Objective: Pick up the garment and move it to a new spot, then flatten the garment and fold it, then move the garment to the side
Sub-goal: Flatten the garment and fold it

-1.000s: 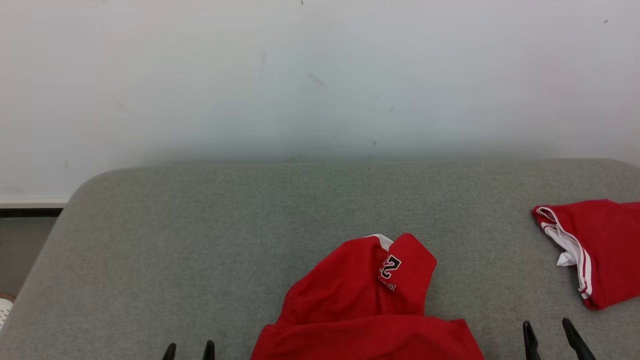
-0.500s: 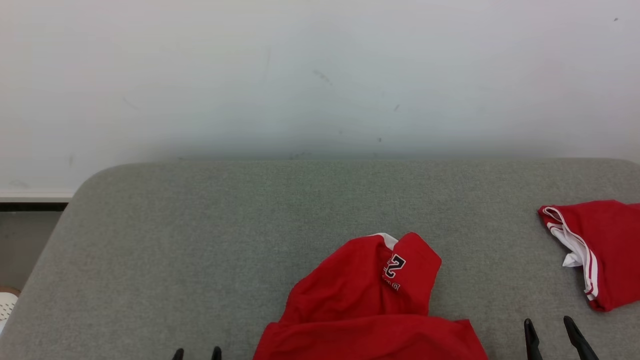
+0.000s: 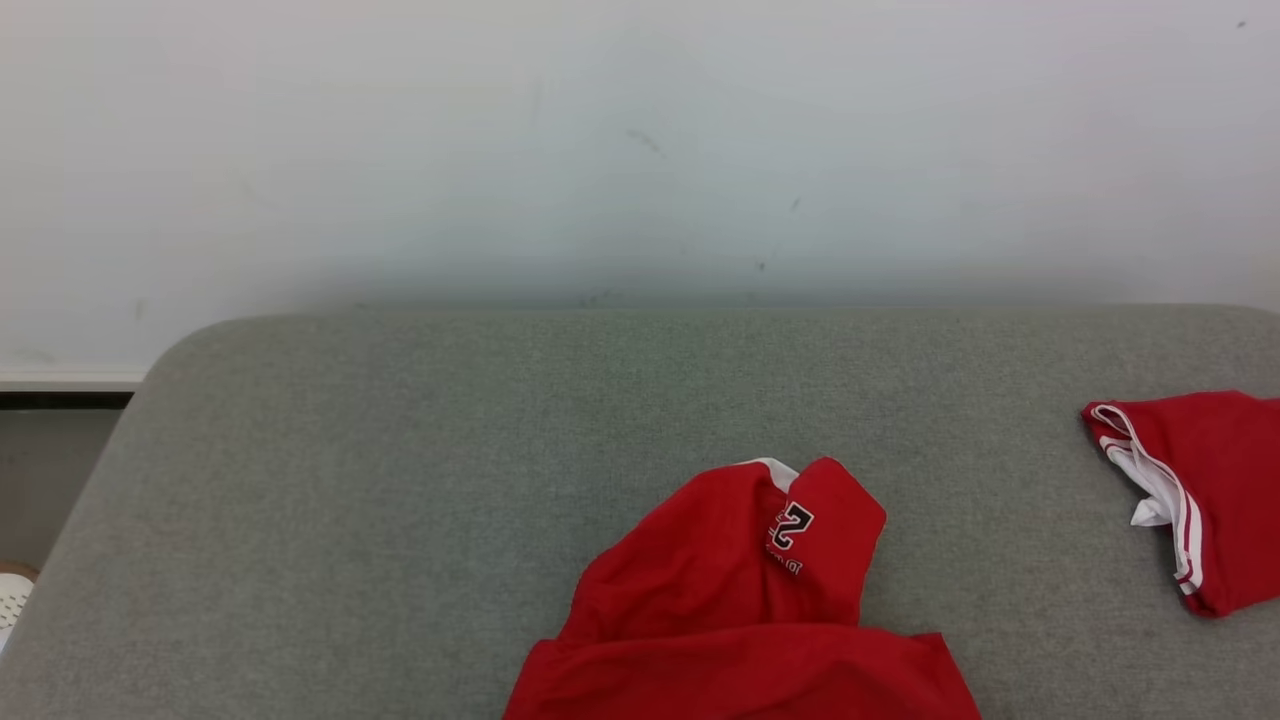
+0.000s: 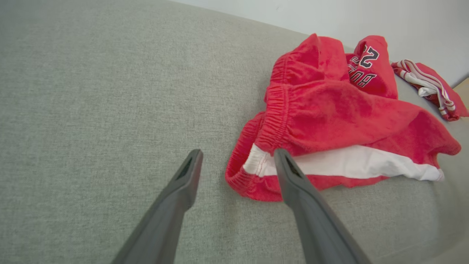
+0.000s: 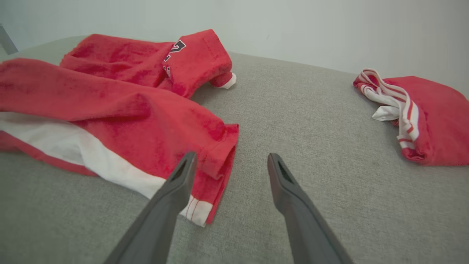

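The light is bright, soft and even, with no glare. In the head view a dim grey band shades the foot of the wall [image 3: 640, 150], running from 9 to 3 o'clock above the cushion [image 3: 400, 480]. Both wrist views bow at their edges. The garment [image 4: 329, 110] looks slightly washed pink and casts only a thin, soft shadow toward 6 o'clock.

Grey upholstered surface [image 3: 400, 480] against scuffed white wall [image 3: 640, 150].

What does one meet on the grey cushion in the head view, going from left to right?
Crumpled red garment with a printed number → red garment with white stripes, at the right edge.
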You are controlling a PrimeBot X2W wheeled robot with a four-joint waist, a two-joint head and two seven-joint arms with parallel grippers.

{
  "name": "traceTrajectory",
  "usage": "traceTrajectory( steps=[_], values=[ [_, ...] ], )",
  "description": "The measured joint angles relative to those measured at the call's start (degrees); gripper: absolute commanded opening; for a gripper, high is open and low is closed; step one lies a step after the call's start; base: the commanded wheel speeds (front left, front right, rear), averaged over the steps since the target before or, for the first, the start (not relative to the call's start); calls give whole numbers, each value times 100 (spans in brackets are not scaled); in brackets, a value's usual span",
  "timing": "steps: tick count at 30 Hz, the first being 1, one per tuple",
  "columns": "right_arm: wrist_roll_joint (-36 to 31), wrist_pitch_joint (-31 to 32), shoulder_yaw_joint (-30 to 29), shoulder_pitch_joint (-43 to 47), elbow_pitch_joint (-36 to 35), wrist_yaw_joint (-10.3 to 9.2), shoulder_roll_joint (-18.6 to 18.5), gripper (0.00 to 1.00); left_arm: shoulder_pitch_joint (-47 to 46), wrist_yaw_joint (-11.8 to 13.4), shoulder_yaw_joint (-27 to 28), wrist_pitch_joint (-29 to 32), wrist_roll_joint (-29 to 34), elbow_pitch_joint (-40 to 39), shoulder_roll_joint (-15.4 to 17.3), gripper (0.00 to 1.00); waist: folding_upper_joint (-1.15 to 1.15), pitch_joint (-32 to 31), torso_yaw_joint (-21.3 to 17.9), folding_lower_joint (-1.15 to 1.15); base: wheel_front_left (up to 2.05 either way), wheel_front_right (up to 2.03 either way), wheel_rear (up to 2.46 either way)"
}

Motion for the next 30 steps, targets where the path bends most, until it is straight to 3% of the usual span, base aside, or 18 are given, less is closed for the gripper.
traceTrajectory(
  steps=[10, 30],
  values=[
    [241, 168, 668, -158, 446, 0, -20, 100, -115, -9, -480, 453, -471, -22, 286, 100, 0, 256, -68, 0, 0, 0, 0],
    [347, -155, 980, -651, 1155, 0, 116, 100, -498, -9, -983, 541, -1121, 10, 511, 100, 0, 560, -55, 1, 0, 0, 0]
  ],
)
